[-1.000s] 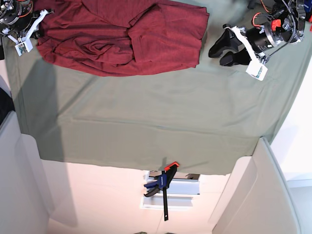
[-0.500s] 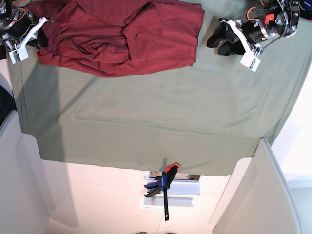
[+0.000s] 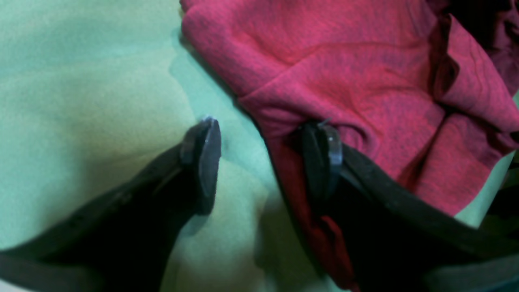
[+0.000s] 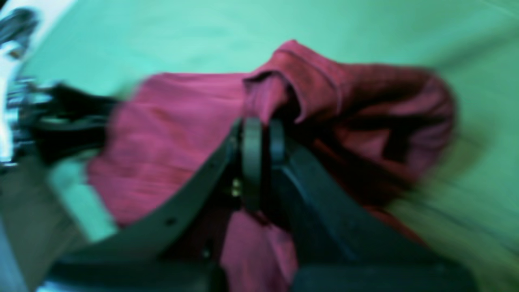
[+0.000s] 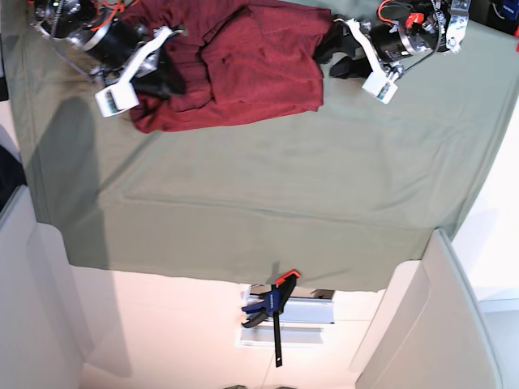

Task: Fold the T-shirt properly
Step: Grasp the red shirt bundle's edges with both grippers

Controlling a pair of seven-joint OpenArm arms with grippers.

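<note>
The maroon T-shirt [image 5: 243, 73] lies bunched and creased on the sage-green cloth [image 5: 268, 186] at the far side of the table. In the right wrist view my right gripper [image 4: 263, 152] is shut on a raised fold of the T-shirt [image 4: 162, 134]; in the base view that gripper [image 5: 166, 81] is at the shirt's left end. My left gripper [image 5: 331, 55] stands open at the shirt's right edge. In the left wrist view one of its fingers [image 3: 206, 158] is over bare cloth and the other presses on the T-shirt [image 3: 344, 73], whose hem runs between them.
The green cloth [image 3: 81, 81] covers the whole table and hangs over the near edge. A blue and orange clamp [image 5: 272, 308] sits below that edge. Pale panels flank the table at the lower left and lower right.
My right gripper has moved right in the base view, dragging the shirt's left side inward so it bunches narrower. My left gripper has moved left up to the shirt's right edge.
</note>
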